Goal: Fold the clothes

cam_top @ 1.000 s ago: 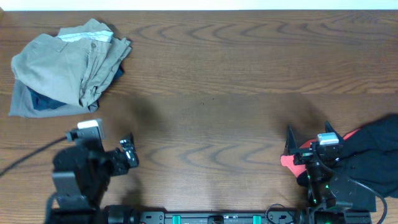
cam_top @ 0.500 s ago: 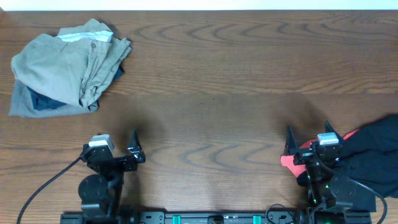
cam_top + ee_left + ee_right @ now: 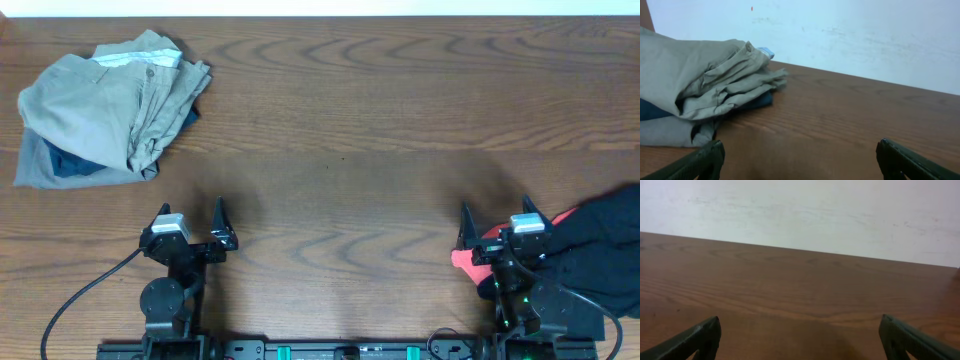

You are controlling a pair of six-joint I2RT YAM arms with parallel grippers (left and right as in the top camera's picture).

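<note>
Overhead, a heap of clothes (image 3: 100, 120) is seen at the far left of the wooden table (image 3: 340, 120). The heap is topped by khaki-beige shorts (image 3: 110, 100), bunched in loose folds, with a strip of white waistband lining (image 3: 135, 58) showing at the far edge. A navy piece (image 3: 72, 165) is tucked under the shorts and peeps out along the near side. At the near right edge a black garment (image 3: 600, 250) is piled, and a red piece (image 3: 468, 260) lies touching it, partly hidden under the right arm.

The left gripper (image 3: 190, 210) is held at the near left, well apart from the heap, its fingers spread wide with nothing between them. The right gripper (image 3: 495, 207) is likewise spread wide over bare wood, nothing held.

From the left wrist, the shorts and the navy layer are seen to the far left, resting on the table before a white wall (image 3: 865, 40). From the right wrist only bare table and wall are shown between the fingertips (image 3: 695, 340).
</note>
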